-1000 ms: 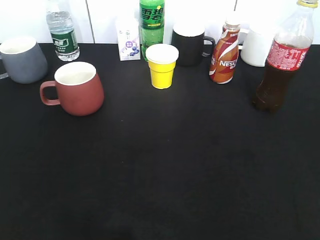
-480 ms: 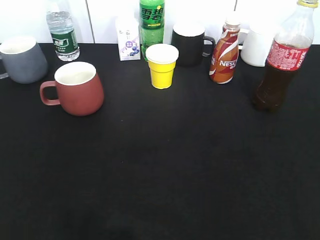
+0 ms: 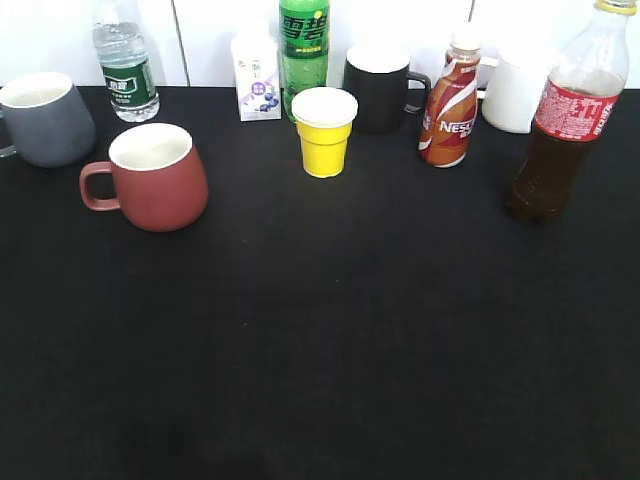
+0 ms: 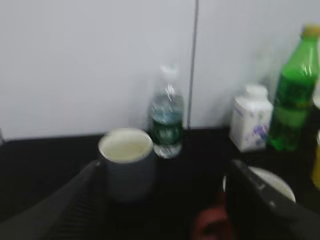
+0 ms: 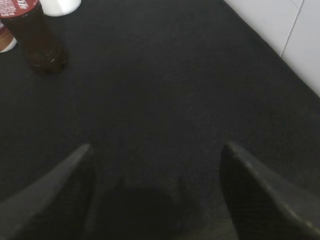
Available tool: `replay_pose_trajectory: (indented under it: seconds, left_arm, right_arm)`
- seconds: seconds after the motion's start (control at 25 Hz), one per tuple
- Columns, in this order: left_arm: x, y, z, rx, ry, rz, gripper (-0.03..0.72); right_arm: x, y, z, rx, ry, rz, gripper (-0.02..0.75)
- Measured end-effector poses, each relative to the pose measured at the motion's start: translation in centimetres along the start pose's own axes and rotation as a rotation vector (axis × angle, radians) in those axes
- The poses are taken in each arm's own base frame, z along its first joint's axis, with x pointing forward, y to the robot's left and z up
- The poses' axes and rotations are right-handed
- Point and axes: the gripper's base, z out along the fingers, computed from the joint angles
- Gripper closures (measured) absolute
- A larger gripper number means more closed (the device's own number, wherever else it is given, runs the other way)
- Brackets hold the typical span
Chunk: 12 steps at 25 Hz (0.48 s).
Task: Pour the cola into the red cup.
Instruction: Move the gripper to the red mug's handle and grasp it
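Black cloth covers the table, backed by a white wall; the cola stands upright at 2 o'clock on the surface, capped, and the red cup stands upright at 10 o'clock, well apart from it, its handle pointing left. Left gripper hangs with jaws spread wide and empty, near the grey mug. Right gripper likewise hangs wide open, holding nothing, above bare cloth with the cola at its 11 o'clock.
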Motion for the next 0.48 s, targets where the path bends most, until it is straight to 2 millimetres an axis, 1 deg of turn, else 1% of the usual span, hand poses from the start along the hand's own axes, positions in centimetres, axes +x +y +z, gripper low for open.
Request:
replay_pose_trajectory:
  seconds: [0.04,0.08,0.12,0.16,0.32,0.48]
  left_arm:
    - [1.9,-0.3,0.6,0.018,0.023,-0.009,0.136]
    - [3.4,-0.7,1.0,0.038,0.019,-0.006,0.139]
    - [4.4,-1.0,1.6,0.055,0.015,0.000,0.147]
    - [4.8,-1.2,2.3,0.074,-0.004,0.017,0.151]
    - [8.0,-1.5,5.4,0.087,0.020,0.020,0.159]
    - [11.6,-2.1,7.3,0.155,0.062,0.046,0.174]
  right_arm:
    - [0.0,0.0,0.0,0.000,0.000,0.000,0.153]
    - [0.0,0.0,0.0,0.000,0.000,0.000,0.153]
    - [0.0,0.0,0.0,0.000,0.000,0.000,0.153]
    - [0.0,0.0,0.0,0.000,0.000,0.000,0.153]
    - [0.0,0.0,0.0,0.000,0.000,0.000,0.153]
    - [0.0,0.0,0.0,0.000,0.000,0.000,0.153]
